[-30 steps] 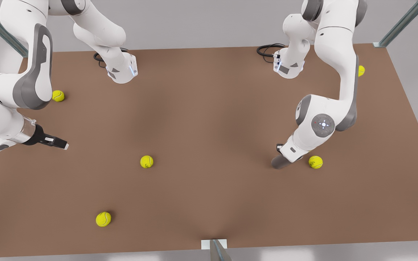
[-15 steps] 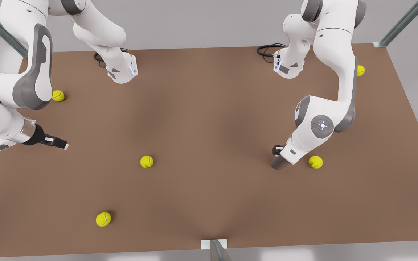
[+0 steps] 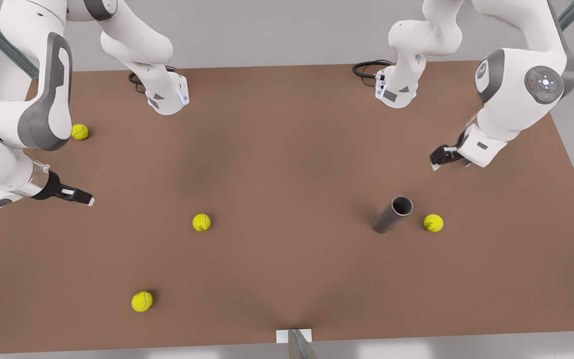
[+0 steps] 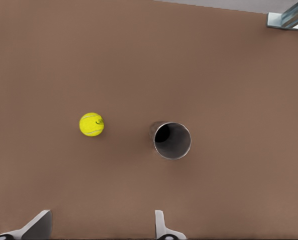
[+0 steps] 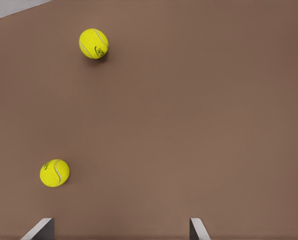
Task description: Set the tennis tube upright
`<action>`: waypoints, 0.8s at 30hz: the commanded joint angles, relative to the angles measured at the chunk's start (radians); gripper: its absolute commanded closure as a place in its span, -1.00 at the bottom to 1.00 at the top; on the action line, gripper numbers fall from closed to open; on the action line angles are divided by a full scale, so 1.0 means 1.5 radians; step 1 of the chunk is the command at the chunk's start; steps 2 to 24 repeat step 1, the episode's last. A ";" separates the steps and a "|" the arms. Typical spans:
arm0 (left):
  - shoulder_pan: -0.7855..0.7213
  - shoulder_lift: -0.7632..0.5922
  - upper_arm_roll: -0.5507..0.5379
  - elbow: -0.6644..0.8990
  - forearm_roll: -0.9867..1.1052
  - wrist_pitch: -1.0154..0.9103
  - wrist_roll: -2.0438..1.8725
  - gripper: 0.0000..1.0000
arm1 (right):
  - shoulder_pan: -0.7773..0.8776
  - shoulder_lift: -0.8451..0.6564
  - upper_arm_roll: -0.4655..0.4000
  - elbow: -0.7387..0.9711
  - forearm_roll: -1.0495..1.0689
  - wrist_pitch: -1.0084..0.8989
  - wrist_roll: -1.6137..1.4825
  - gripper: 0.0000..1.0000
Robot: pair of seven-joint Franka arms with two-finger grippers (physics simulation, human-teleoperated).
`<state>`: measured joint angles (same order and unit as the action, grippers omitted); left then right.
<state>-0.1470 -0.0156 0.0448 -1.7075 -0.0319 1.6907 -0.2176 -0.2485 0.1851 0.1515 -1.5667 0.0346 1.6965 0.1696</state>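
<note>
Brown table [image 3: 287, 149], grey walls, tennis tube [image 3: 391, 215] upright, left gripper [image 3: 439, 158] and right gripper [image 3: 83, 198] fingers released.

I see the slim grey metallic tennis tube [image 3: 391, 215] standing upright on the brown table [image 3: 287, 149], a small yellow-green tennis ball [image 3: 433, 223] just beside it on the front view's right. Bare tabletop lies open on its other sides and above its hollow mouth.

Pretty even, soft light overall, no glare; the table [image 3: 287, 149] just gets faint darker patches around 6 o'clock.
</note>
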 commanded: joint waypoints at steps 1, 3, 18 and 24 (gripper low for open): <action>-0.079 -0.012 -0.002 -0.011 0.007 -0.046 0.147 -1.00 | 0.000 -0.001 0.001 0.000 0.000 0.000 0.003 -1.00; -0.079 -0.012 -0.002 -0.011 0.007 -0.046 0.147 -1.00 | 0.000 -0.001 0.001 0.000 0.000 0.000 0.003 -1.00; -0.079 -0.012 -0.002 -0.011 0.007 -0.046 0.147 -1.00 | 0.000 -0.001 0.001 0.000 0.000 0.000 0.003 -1.00; -0.079 -0.012 -0.002 -0.011 0.007 -0.046 0.147 -1.00 | 0.000 -0.001 0.001 0.000 0.000 0.000 0.003 -1.00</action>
